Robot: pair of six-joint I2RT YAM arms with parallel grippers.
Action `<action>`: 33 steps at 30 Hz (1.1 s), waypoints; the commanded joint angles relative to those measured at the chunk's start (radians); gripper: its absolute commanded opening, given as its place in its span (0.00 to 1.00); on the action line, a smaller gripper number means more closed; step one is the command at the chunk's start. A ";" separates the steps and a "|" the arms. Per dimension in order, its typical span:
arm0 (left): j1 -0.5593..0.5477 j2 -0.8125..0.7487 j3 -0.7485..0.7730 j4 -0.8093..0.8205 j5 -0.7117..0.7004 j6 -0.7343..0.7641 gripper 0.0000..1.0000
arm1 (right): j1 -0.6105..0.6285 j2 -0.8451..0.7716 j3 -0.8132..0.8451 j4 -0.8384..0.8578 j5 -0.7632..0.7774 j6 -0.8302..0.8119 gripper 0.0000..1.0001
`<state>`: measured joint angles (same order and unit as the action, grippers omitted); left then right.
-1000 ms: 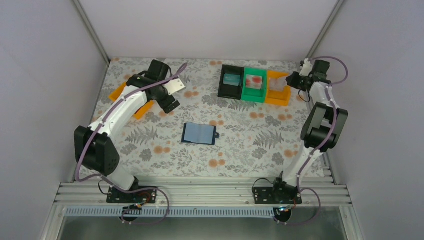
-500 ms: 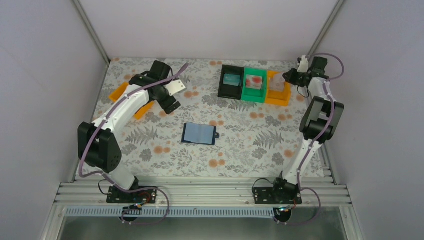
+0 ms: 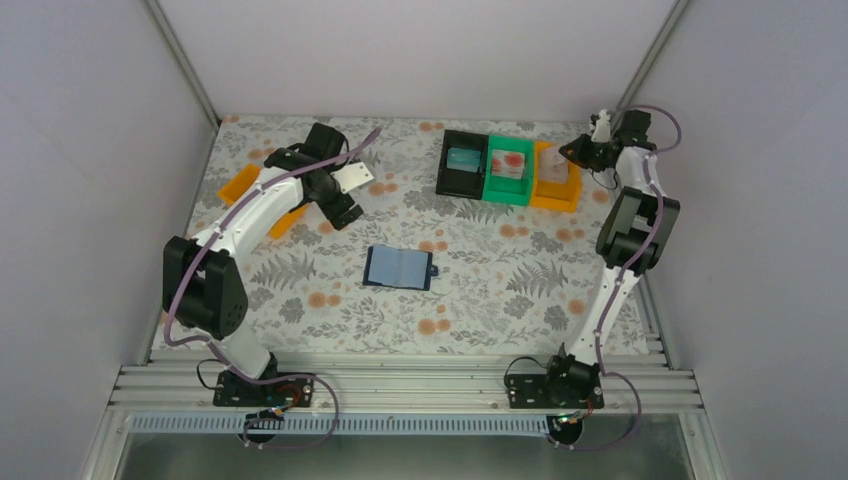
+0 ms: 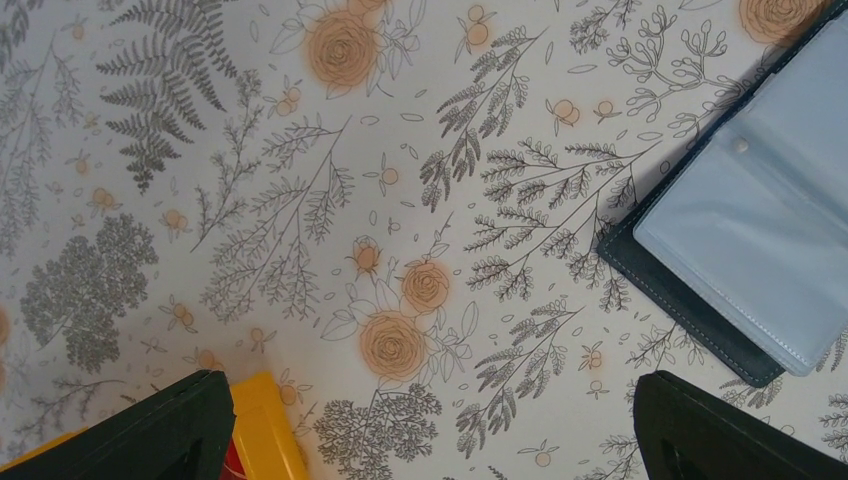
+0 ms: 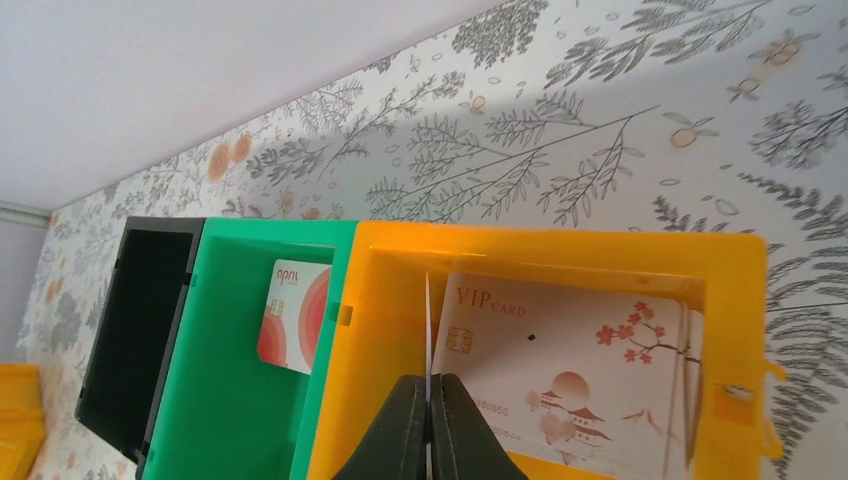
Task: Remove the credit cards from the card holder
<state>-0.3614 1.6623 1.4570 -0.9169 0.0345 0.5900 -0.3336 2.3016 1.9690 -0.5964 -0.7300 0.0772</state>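
The navy-blue card holder lies open on the flowered table, showing its light blue slotted inside; it also shows at the right of the left wrist view. My left gripper hovers to its far left, open wide and empty. My right gripper is shut on a thin pale credit card, seen edge-on, and holds it upright inside the orange bin. A white VIP card lies in that bin. A red-and-white card lies in the green bin.
Black, green and orange bins stand side by side at the back right. The black one holds a teal card. Another orange bin lies at the back left under the left arm; one corner shows in the left wrist view.
My right gripper has moved left and down with its card into the orange bin. My left arm has shifted slightly. The card holder has not moved.
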 commanded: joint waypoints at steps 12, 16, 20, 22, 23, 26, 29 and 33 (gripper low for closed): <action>0.008 0.009 0.021 -0.005 -0.006 -0.010 1.00 | 0.002 0.117 0.189 -0.087 0.002 0.018 0.51; 0.007 0.012 0.023 -0.006 0.005 -0.011 1.00 | 0.007 0.066 0.176 -0.033 0.086 0.052 0.63; 0.007 0.017 0.025 -0.007 0.013 -0.021 1.00 | 0.018 0.034 0.141 0.024 0.181 0.096 0.79; 0.008 0.014 0.022 -0.008 0.015 -0.023 1.00 | 0.029 0.024 0.123 0.046 0.210 0.104 0.84; 0.007 0.011 0.021 -0.008 0.015 -0.022 1.00 | 0.035 0.015 0.107 0.065 0.222 0.110 0.85; 0.007 0.003 0.016 -0.009 0.017 -0.023 1.00 | 0.045 -0.003 0.069 0.105 0.244 0.139 0.85; 0.007 -0.001 0.003 -0.013 0.049 -0.036 1.00 | 0.045 -0.043 -0.002 0.188 0.082 0.201 0.84; -0.001 -0.018 -0.056 -0.005 0.093 -0.042 1.00 | 0.055 -0.185 -0.215 0.502 -0.170 0.430 0.82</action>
<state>-0.3599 1.6756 1.4483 -0.9165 0.0643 0.5674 -0.2935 2.2692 1.8935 -0.4011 -0.6739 0.2966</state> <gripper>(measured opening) 0.998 0.826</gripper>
